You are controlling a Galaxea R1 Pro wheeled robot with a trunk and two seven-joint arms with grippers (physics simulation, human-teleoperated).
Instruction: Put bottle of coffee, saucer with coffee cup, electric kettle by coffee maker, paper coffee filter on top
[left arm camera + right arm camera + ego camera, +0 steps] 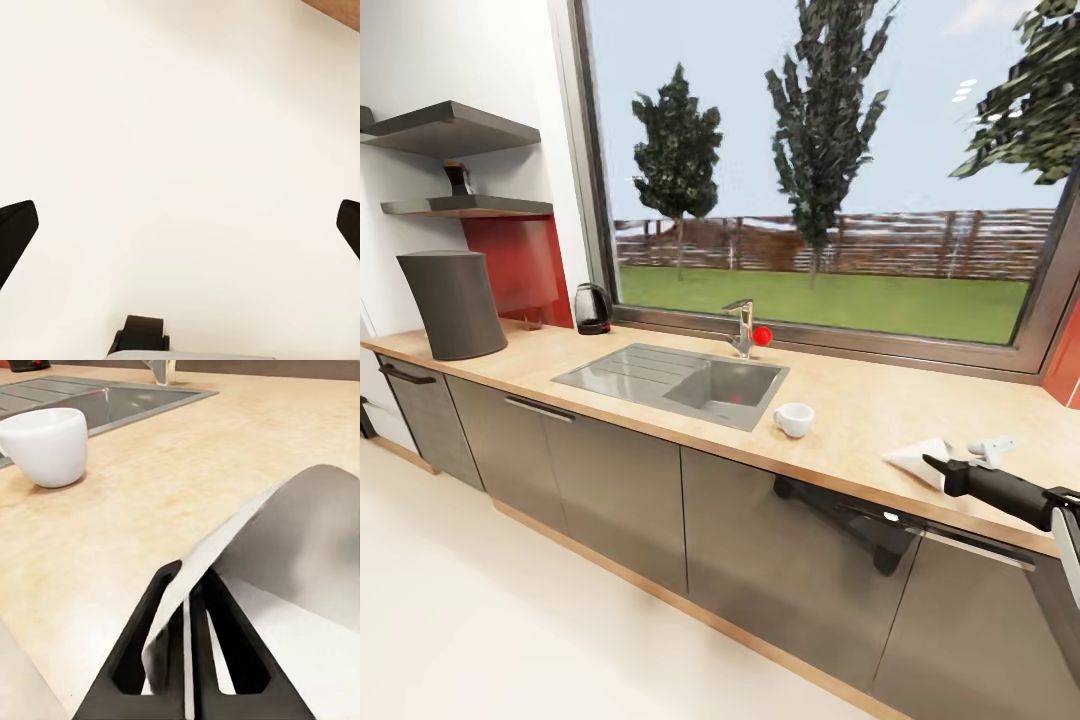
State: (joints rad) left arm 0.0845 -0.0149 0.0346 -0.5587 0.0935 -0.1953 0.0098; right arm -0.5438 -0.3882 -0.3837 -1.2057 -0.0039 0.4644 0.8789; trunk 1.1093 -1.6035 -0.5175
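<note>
**Filter pinched in the right tool**

Filter paper lies at the near right of the table, its edge clamped between the closed fingers of the right tool. The cup stands just beside the sink. The kettle sits by the window; the coffee maker stands far left. The left tool hangs spread wide over pale floor.

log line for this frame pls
stage: filter pickup | right gripper: shut on filter, on countertop | left gripper: open, over floor | cup: right of sink | kettle: by window
</note>
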